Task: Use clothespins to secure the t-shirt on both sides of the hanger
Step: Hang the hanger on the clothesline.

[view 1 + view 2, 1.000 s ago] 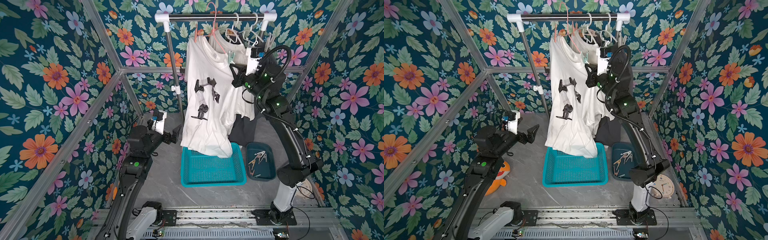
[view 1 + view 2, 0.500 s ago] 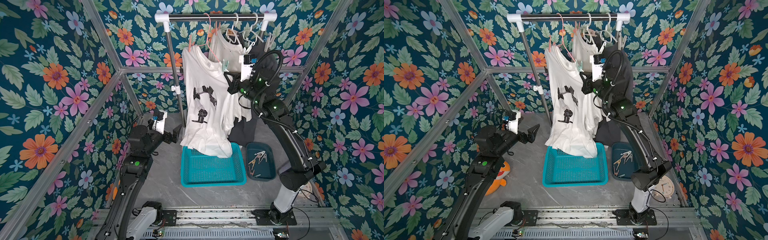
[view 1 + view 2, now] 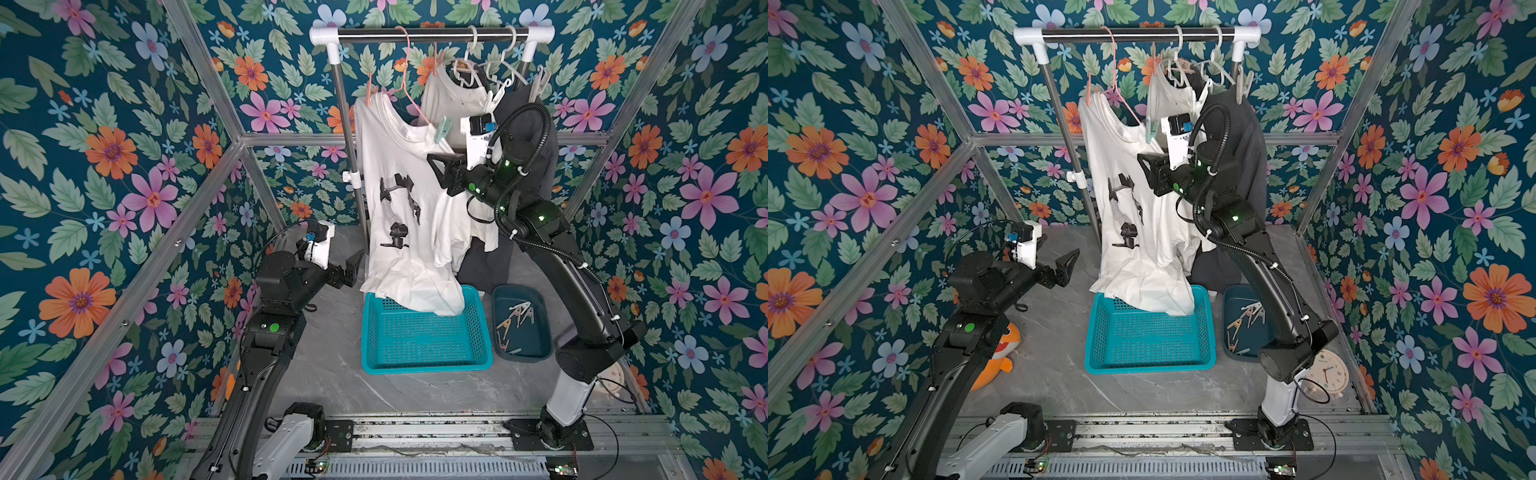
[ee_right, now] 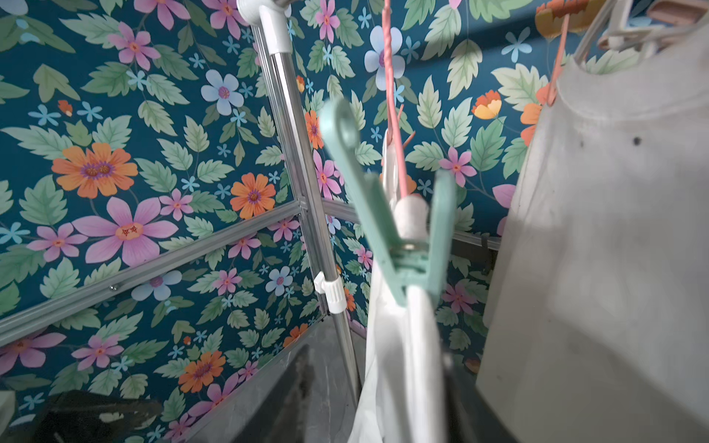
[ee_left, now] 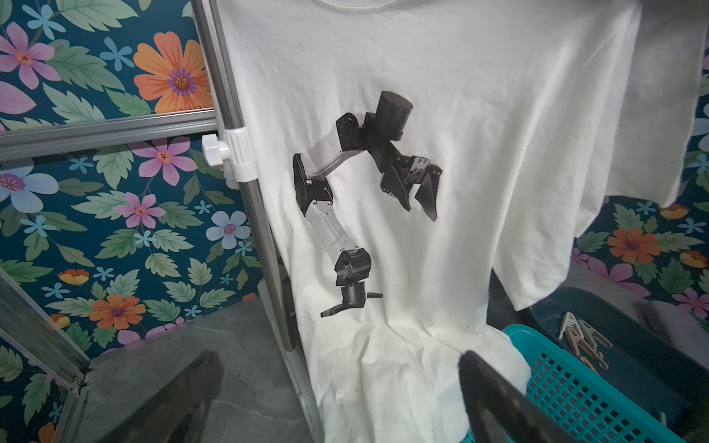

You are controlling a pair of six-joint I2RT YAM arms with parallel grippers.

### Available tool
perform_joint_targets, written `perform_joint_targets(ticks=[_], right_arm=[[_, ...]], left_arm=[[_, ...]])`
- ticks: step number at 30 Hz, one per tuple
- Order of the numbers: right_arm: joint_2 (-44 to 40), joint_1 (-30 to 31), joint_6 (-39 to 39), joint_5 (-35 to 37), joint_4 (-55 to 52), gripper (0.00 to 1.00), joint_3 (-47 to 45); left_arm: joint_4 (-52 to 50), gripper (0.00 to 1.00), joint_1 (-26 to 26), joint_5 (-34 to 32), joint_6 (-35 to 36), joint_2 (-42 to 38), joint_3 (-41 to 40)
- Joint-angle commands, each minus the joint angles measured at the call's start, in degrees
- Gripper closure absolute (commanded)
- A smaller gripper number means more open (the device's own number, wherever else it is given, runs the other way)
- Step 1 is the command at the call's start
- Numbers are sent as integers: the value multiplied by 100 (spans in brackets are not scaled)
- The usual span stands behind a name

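The white t-shirt [image 3: 386, 149] with a printed robot arm hangs from a pink hanger [image 3: 405, 62] on the rack rod. A mint green clothespin [image 3: 442, 129] [image 4: 399, 230] grips its near shoulder over the hanger arm. Just below the clip my right gripper [image 3: 442, 174] [image 4: 374, 356] stands open, its fingers on either side of the shirt's edge and holding nothing. Low beside the shirt's hem, my left gripper [image 3: 353, 266] [image 5: 337, 356] is wide open and empty. Several loose clothespins [image 3: 515, 316] [image 5: 583, 337] lie in a dark teal tray [image 3: 540, 332].
A teal mesh basket [image 3: 424, 368] sits under the shirt's hem. Another white shirt [image 3: 453, 99] and a dark garment [image 3: 532, 137] hang on white hangers behind my right arm. The rack post [image 3: 353, 166] stands left of the shirt. An orange toy [image 3: 1000, 357] and a clock [image 3: 1327, 372] rest on the floor.
My right gripper has opened and let go of the mint clothespin, which stays clipped on the shoulder. Shirt, hanger and right arm shifted left along the rod. The left arm has not moved.
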Motion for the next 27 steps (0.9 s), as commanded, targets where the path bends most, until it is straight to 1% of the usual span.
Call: perform_joint_targets(ticks=[1,4,7,9,12,15,19,21,23,24,25,27], right_arm=[[-390,11,-168,-232,-48,1,-489],[-1044,17,-97,-211,105,0,-1390],[-1761,48,84,-362,536,0,-2550],[-2256,121,117,-330,898,0,-3434],[-2754,152,281,-227,1115,0,-4401],[-3041,160,403,-171,1297,0,-5215],[-3118,156,457,-41,1749,0,-6139],[-3024,155,468,-56,2029,1,-6523],[-2864,153,508,154,2480,1,-6889],[-2754,156,473,142,2742,2,-7049],[-2624,160,425,152,2969,3,-7149],[-2228,160,416,231,3081,6,-7086]], left_arm=[[147,2,6,72,21,29,-7],[165,2,6,83,7,68,-7],[221,2,6,109,-46,119,-17],[278,2,6,149,-84,173,-20],[306,2,6,201,-120,247,17],[319,2,6,200,-126,257,22],[350,2,6,188,-125,249,-16],[341,2,6,202,-145,264,-24],[332,2,6,216,-151,253,-33],[340,2,7,224,-160,249,-55],[350,2,7,224,-169,240,-68],[334,2,7,232,-181,238,-78]])
